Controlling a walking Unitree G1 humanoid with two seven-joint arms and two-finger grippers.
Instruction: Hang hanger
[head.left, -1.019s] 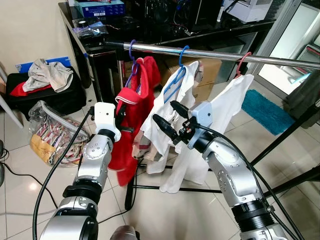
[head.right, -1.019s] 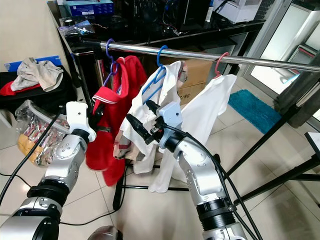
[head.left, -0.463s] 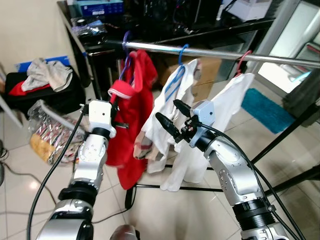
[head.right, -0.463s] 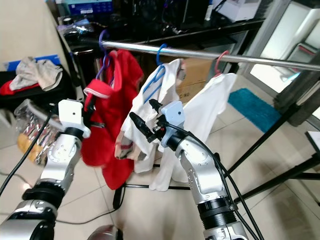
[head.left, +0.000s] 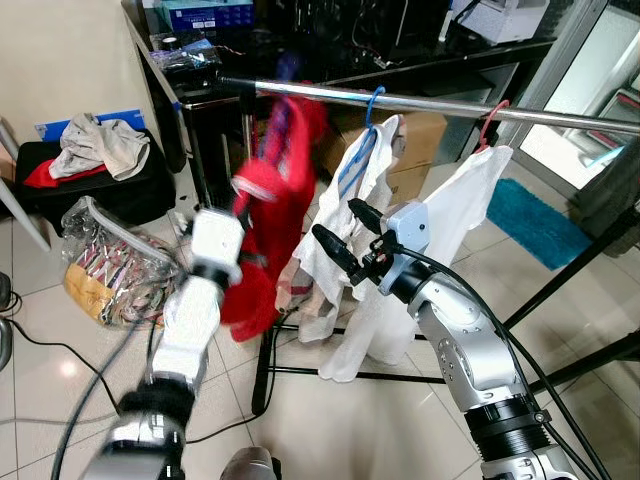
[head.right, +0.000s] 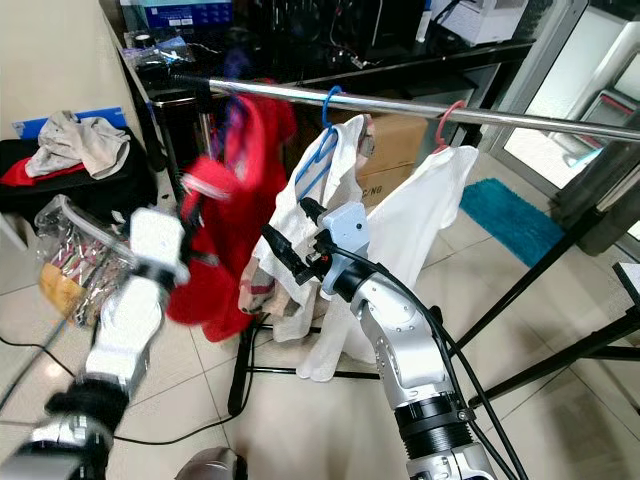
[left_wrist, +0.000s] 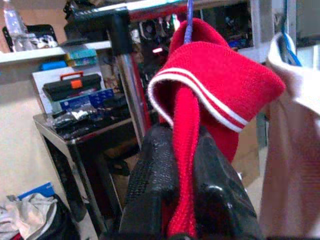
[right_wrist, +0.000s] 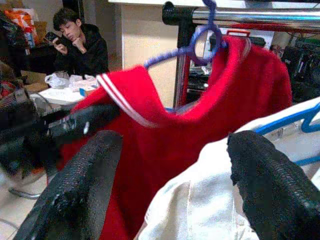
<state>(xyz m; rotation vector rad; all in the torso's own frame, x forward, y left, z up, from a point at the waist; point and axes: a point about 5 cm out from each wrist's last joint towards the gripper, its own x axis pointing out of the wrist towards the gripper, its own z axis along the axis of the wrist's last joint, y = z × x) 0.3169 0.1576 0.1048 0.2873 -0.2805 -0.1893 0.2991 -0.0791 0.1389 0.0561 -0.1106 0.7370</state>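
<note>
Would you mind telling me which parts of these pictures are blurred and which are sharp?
In the left eye view the left arm and the red shirt are smeared by motion, while the right gripper, white shirt and rail stay crisp. The right eye view shows the same smear. In the left wrist view the red collar is fairly sharp; the right wrist view's near fingers look soft.
</note>
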